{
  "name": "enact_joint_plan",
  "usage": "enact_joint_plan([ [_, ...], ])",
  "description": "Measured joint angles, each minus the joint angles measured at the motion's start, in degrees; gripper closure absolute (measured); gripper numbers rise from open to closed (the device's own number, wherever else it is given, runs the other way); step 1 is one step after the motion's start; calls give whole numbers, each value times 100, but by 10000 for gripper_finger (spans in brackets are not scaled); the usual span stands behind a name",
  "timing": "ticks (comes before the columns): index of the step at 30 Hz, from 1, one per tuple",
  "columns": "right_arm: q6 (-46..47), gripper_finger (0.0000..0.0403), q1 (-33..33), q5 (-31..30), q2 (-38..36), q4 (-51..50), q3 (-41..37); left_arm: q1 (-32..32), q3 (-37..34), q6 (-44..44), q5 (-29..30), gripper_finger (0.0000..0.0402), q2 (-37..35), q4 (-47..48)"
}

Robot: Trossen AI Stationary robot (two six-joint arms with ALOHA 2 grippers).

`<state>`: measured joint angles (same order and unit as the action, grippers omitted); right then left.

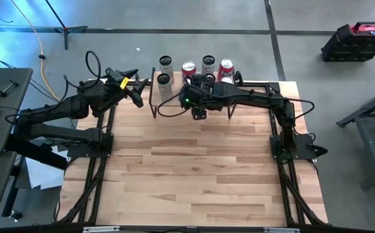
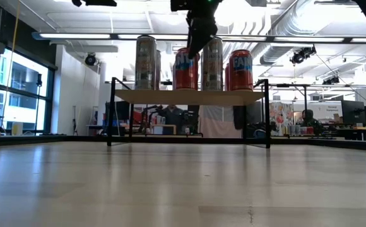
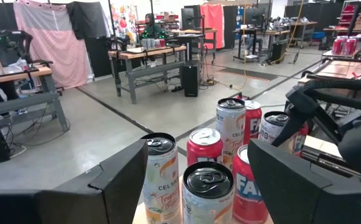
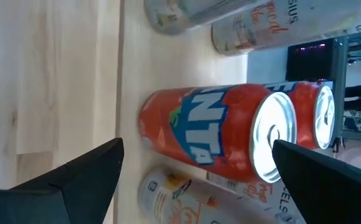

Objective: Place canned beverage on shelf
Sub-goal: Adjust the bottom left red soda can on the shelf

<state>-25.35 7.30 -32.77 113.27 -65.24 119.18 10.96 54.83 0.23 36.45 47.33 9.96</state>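
Eight cans stand upright on the shelf (image 1: 194,87), the small plank-topped stand on black legs at the far edge of my table (image 1: 194,168). Four are pale cans (image 1: 166,63) and four are red cans (image 1: 226,68); all have their lids sealed, so I cannot see any contents. In the low view the cans line the plank from near its left end to short of its right end, a tall silver one (image 2: 146,62) leftmost and a red one (image 2: 240,69) rightmost.

My right gripper (image 1: 200,114) hangs over the shelf's near edge, the arm stretched across from the table's right side. Its fingers (image 4: 75,180) are spread as wide as they go and hold nothing; a red can (image 4: 221,127) lies between them but apart from both.

My left gripper (image 1: 136,97) sits just beside the shelf's left end, pointing along the row. Its fingers (image 3: 115,183) are parted and empty, with a pale can (image 3: 208,193) nearest in front.
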Motion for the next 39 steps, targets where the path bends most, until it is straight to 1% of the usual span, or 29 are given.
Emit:
enact_joint_plan([
  [6,-6,7,47,143,0,352,0,0,0,0,0,135,0,0],
  [15,97,7,267,189,1,340,-1,0,0,0,0,135,0,-10],
  [18,184,7,324,509,2,337,1,0,0,0,0,135,0,-49],
  [21,332,7,360,605,2,324,1,0,0,0,0,135,2,-48],
  [29,91,7,364,799,0,355,6,0,0,0,0,135,0,-98],
  [34,63,7,375,925,0,575,6,0,0,0,0,135,1,-103],
  [39,-56,7,371,919,4,685,3,0,0,0,0,135,2,-105],
])
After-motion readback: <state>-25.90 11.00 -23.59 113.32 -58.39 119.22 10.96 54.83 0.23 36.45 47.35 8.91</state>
